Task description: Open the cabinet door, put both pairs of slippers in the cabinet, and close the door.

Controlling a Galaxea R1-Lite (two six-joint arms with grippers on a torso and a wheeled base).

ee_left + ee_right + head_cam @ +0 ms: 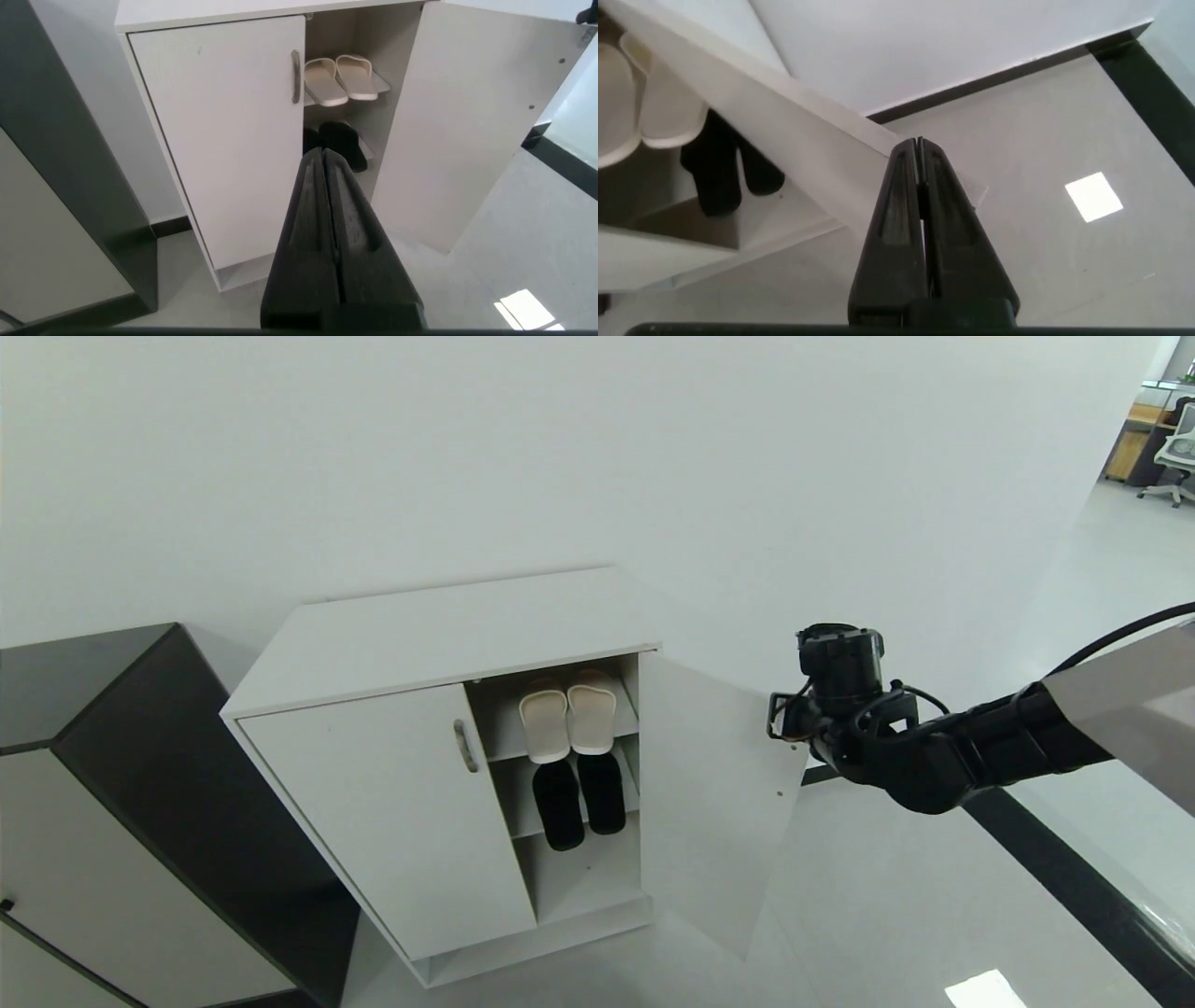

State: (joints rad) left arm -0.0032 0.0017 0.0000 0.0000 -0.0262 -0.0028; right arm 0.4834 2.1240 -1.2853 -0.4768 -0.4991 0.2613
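Standing open at its right door (709,784), the white cabinet (439,635) holds the white slippers (569,714) on its upper shelf (627,717) and the black slippers (579,798) one shelf below. The right gripper (780,717) sits just beside that door's outer edge and the left gripper (322,154) faces the cabinet front, both with jaws pressed together, empty. Only closing the door appears left.

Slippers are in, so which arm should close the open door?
Right. The right pincer, shut, sits by the free edge of the open door, placed to push it; the left pincer faces the cabinet front, farther off.
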